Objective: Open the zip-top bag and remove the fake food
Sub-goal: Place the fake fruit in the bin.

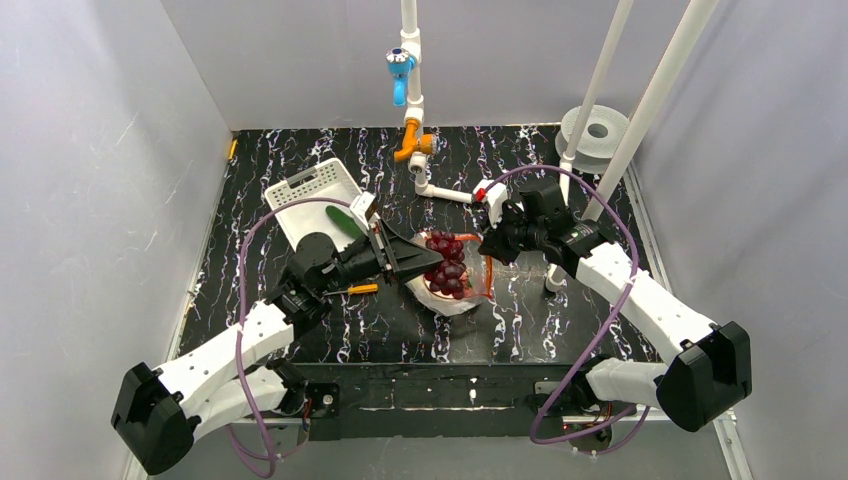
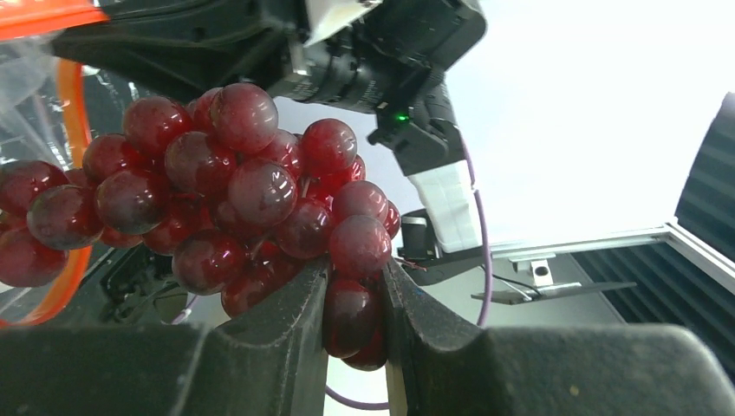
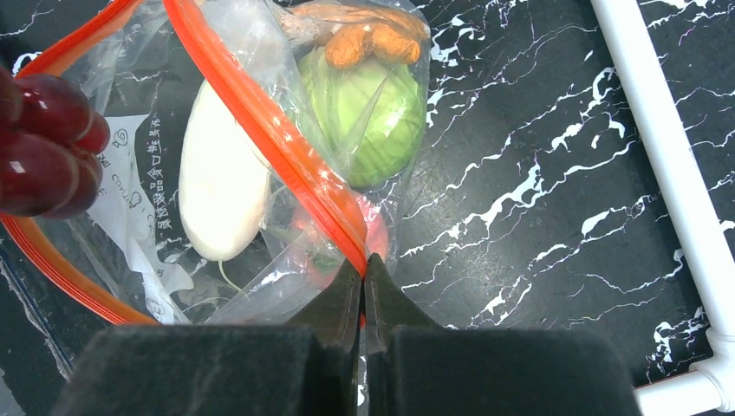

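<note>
On the left: stretched from the 7 o'clock corner toward the middle of the surface (image 1: 570, 330), forearm low, wrist pointing toward 3 o'clock. Clamped with the left gripper (image 2: 355, 282) on the top grapes of the dark red grape bunch (image 2: 234, 191), jaws partly apart around them. Held right at the mouth of the zip-top bag (image 3: 130, 225), with the rest of the bunch spreading toward 10 o'clock in the left wrist view.

On the right: bent in from the 5 o'clock corner, elbow high, wrist turned toward 9 o'clock. Pinched with the right gripper (image 3: 362, 270) on the orange-red zip strip (image 3: 277, 147), jaws pressed together on it at the bag's 3 o'clock side.

Inside the bag, seen through the plastic: a white egg-shaped piece (image 3: 217, 182), a green round vegetable (image 3: 368, 121) at its 2 o'clock, a small orange piece (image 3: 373, 39) at 12 o'clock, something pink-red (image 3: 374, 232) just by the right gripper.

At 10 o'clock of the bag: a white basket (image 1: 300, 190) holding a dark green cucumber (image 1: 345, 221).
</note>
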Controlling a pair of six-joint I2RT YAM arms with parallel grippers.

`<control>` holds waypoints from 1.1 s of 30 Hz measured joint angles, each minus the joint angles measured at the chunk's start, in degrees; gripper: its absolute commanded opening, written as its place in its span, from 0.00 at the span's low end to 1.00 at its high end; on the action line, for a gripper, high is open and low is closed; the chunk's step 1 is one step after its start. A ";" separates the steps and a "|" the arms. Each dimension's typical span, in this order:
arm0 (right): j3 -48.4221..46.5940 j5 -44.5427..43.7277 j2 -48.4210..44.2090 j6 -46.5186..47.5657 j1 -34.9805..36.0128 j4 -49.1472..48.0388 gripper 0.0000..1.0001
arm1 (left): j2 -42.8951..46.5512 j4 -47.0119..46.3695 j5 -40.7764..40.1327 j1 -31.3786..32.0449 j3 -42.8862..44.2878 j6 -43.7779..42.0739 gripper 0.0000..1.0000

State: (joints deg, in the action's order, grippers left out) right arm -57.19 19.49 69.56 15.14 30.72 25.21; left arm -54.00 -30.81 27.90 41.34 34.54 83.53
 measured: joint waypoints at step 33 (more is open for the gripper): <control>2.73 2.38 -3.15 0.02 -2.64 -1.60 0.01 | 0.85 15.93 2.73 -5.38 14.99 -13.20 0.00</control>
State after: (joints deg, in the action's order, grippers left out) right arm -54.46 21.87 66.41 15.16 28.08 23.62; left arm -53.15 -14.87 30.63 35.97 49.54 70.32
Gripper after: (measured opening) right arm 0.029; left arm 0.223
